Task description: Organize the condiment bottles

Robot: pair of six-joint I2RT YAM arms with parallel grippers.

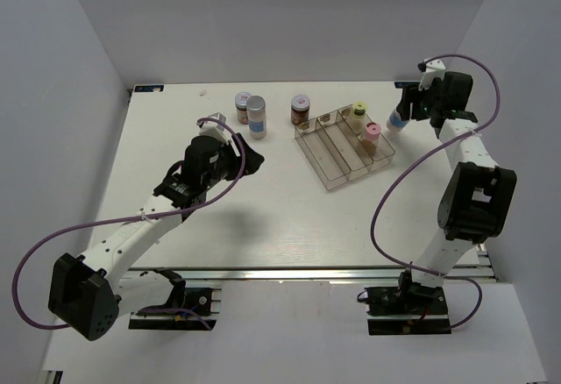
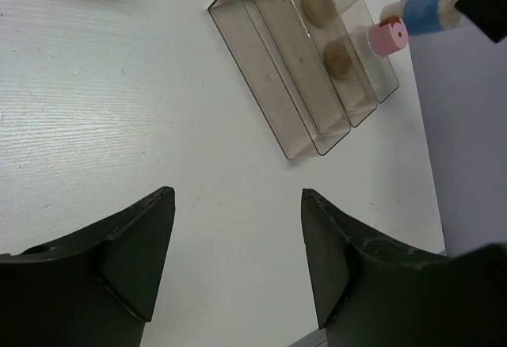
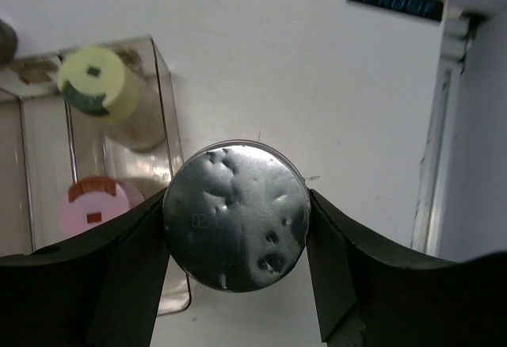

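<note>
The right gripper (image 3: pixel 236 204) is squeezed tight on a blue-band bottle (image 2: pixel 424 8). Its two black fingers (image 3: pixel 127 260) press on both sides of the bottle, just under the shiny silver lid. The bottle is tipped over a bit in the grip and it looks lifted up off the white table (image 1: pixel 263 217). Right next to this gripper, on its left side in the wrist camera, is the end part of the clear tray (image 1: pixel 317 152). Two bottles stand in that end part. The yellow-green cap bottle (image 3: pixel 95 84) is the farther one from the gripper, and the pink cap bottle (image 3: pixel 93 208) is close beside the held bottle, with the tray wall between them. The left gripper (image 2: pixel 238 195) is let go, with its fingers spread wide and nothing between them. Only bare table shows under it. The tray is out in front of it and off to its right, well apart from it. Just ahead of the left gripper stands a silver cap bottle (image 1: pixel 256 115) on the table. The first brown jar (image 1: pixel 243 103) is touching or almost touching that bottle on its far left side. The second brown jar (image 1: pixel 301 109) stands farther to the right, just beside the far left corner of the tray.
</note>
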